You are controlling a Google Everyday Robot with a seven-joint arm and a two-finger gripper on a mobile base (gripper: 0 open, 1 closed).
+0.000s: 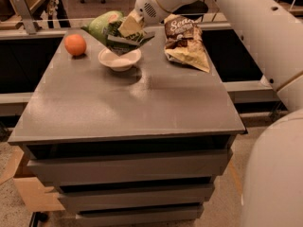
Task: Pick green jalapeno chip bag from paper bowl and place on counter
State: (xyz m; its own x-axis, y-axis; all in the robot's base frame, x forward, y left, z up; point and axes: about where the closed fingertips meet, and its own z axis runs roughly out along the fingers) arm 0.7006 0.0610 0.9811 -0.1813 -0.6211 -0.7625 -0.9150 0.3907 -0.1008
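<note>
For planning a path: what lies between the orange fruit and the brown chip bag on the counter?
In the camera view, the paper bowl sits there; above it the pincer holds the green jalapeno chip bag.
</note>
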